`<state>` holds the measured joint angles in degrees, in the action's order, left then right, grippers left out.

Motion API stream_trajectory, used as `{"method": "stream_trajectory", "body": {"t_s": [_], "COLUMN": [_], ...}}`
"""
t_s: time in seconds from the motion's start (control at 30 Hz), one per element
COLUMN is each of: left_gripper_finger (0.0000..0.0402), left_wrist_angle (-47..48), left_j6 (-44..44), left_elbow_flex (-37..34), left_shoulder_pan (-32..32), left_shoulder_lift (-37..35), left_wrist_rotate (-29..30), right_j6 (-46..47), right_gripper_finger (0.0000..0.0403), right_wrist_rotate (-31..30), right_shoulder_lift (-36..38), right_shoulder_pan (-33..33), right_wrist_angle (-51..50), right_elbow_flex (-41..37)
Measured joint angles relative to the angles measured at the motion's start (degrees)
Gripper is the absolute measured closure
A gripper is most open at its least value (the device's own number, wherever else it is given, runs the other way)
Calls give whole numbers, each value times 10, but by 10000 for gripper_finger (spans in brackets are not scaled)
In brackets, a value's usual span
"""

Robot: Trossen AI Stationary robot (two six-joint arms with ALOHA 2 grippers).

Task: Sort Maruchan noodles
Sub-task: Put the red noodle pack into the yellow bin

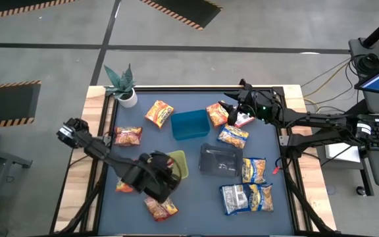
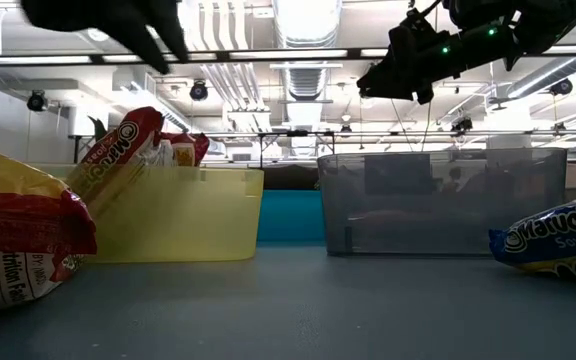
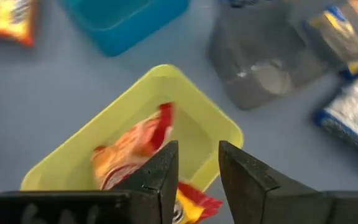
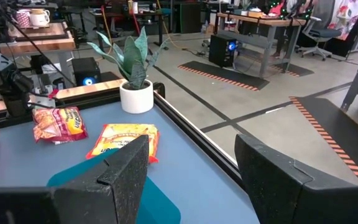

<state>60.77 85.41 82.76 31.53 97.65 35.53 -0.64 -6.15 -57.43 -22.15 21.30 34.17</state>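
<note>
While both dark arms reach in over the blue-grey table point(image 1: 196, 210), three square trays sit near its middle. The blue tray point(image 1: 190, 124) lies toward the far side, the clear dark tray point(image 1: 220, 160) just right of centre, and the yellow-green tray point(image 1: 178, 162) to its left, partly under the left arm. A potted plant point(image 1: 123, 86) stands at the far left corner.

The left gripper point(image 3: 197, 168) hangs just above the yellow-green tray; its fingers stand a little apart with nothing between them. Below them an orange-red Maruchan packet point(image 3: 132, 152) lies in the tray, tilted against the wall, with one corner sticking over the rim. The low view shows it leaning up out of the yellow tray.

The right gripper point(image 4: 191, 168) hovers above the far right part of the table, near the blue tray, with its fingers wide apart and empty. Just under it lies a pink-white packet point(image 1: 245, 120), beside an orange packet point(image 1: 217, 114).

The other Maruchan noodles are scattered flat on the table: one orange packet point(image 1: 158, 113) left of the blue tray, a red-orange one point(image 1: 128, 136) near the left edge, another point(image 1: 160, 208) at the near side. Blue-and-yellow packets lie on the right: one point(image 1: 233, 136) beyond the clear tray, one point(image 1: 253, 170) beside it, and a pair point(image 1: 247, 197) nearer still.
</note>
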Motion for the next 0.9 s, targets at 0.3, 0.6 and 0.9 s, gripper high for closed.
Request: {"method": "stream_trajectory", "body": {"t_s": [0.3,0.6,0.9], "left_gripper_finger": [254,261,282], "left_wrist_angle": [0,3,-3], "left_j6": [-225,-211,-189], "left_elbow_flex": [0,0,0], "left_shoulder_pan": [-20,-26,-31], "left_shoulder_lift": [12,55,90], "left_wrist_rotate": [-11,-2,-2], "right_j6": [-2,-7,-9], "right_gripper_finger": [177,177,177], "right_wrist_rotate": [0,0,0], "right_shoulder_lift": [0,0,0], "right_shoulder_pan": [0,0,0], "right_wrist_angle": [0,-2,-5], "right_elbow_flex": [0,0,0]}}
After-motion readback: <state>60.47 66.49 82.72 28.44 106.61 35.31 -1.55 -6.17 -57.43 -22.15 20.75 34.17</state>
